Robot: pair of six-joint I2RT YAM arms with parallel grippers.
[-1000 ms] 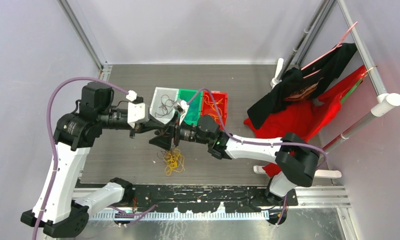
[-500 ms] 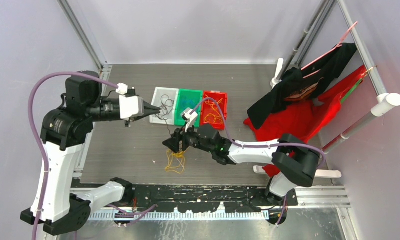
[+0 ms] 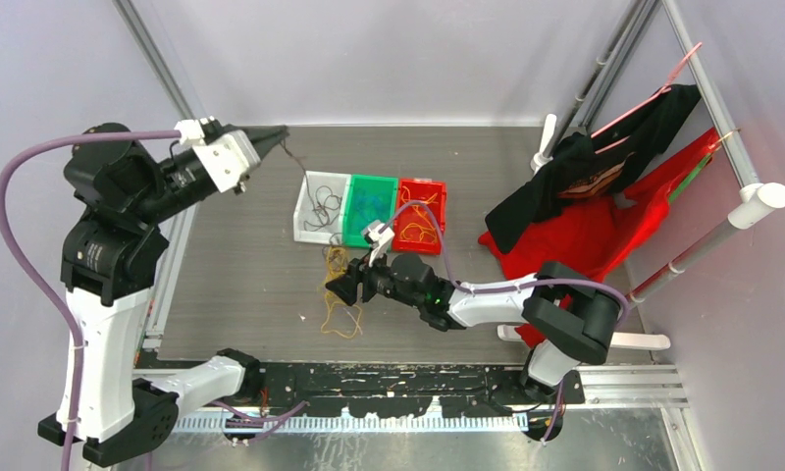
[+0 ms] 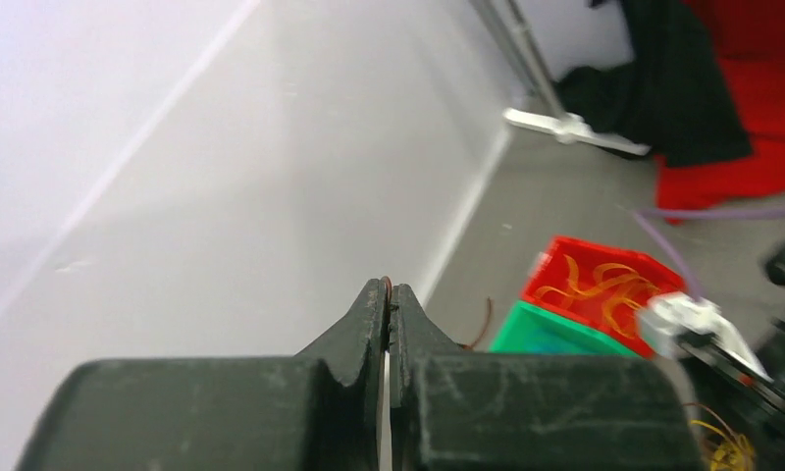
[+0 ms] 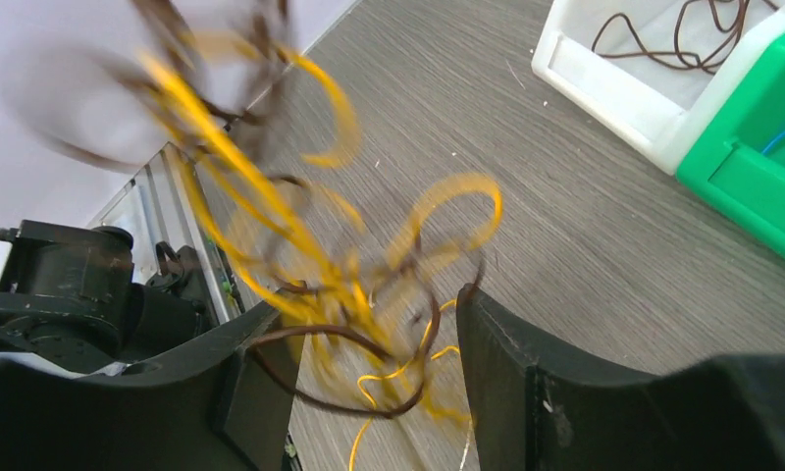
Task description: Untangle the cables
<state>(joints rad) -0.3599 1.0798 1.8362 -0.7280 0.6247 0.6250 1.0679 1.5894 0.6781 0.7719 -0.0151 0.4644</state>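
Observation:
My left gripper is raised high at the back left, above and left of the bins, shut on a thin dark brown cable that dangles from its tips. In the left wrist view the jaws are pressed together on that cable. My right gripper sits low over the table in front of the bins. A tangle of yellow and brown cables lies around it. In the right wrist view the tangle is blurred, looped loosely between the spread fingers of the open gripper.
Three bins stand side by side: a white bin with brown cables, a green bin, and a red bin with yellow cables. Red and black clothing hangs on a white rack at right. Walls close in the left and back.
My left gripper has swung up and back-left from the tangle past the white bin, carrying a brown cable. My right gripper moved down and slightly right, and the tangle now stretches upward around it.

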